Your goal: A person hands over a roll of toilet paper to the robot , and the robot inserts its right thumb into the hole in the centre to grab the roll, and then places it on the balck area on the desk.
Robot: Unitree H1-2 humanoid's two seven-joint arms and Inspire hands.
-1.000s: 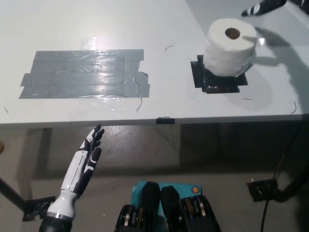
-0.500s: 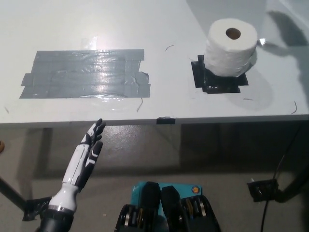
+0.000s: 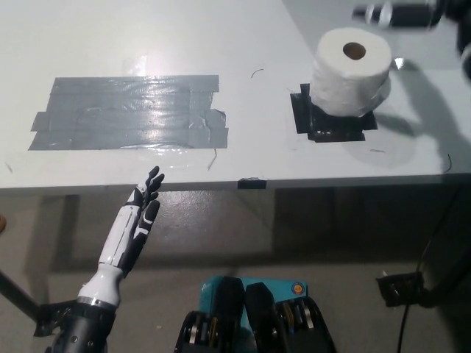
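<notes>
A white toilet paper roll (image 3: 352, 71) stands upright on the black taped patch (image 3: 331, 123) at the right of the white desk (image 3: 243, 44), with its core hole facing up. My black right hand (image 3: 394, 13) is a blurred shape at the top right, just beyond the roll and apart from it. Nothing is in it that I can see. My white left hand (image 3: 137, 220) hangs open below the desk's front edge at the lower left, fingers straight and pointing up and away.
A large patch of grey tape (image 3: 129, 110) covers the left half of the desk. A small black clip (image 3: 252, 182) sits on the front edge. On the floor at the right lie a black box and cable (image 3: 401, 288).
The right hand left the picture at the top right and has come back in, blurred, behind the roll. The left hand has risen a little toward the desk edge. The roll has not moved.
</notes>
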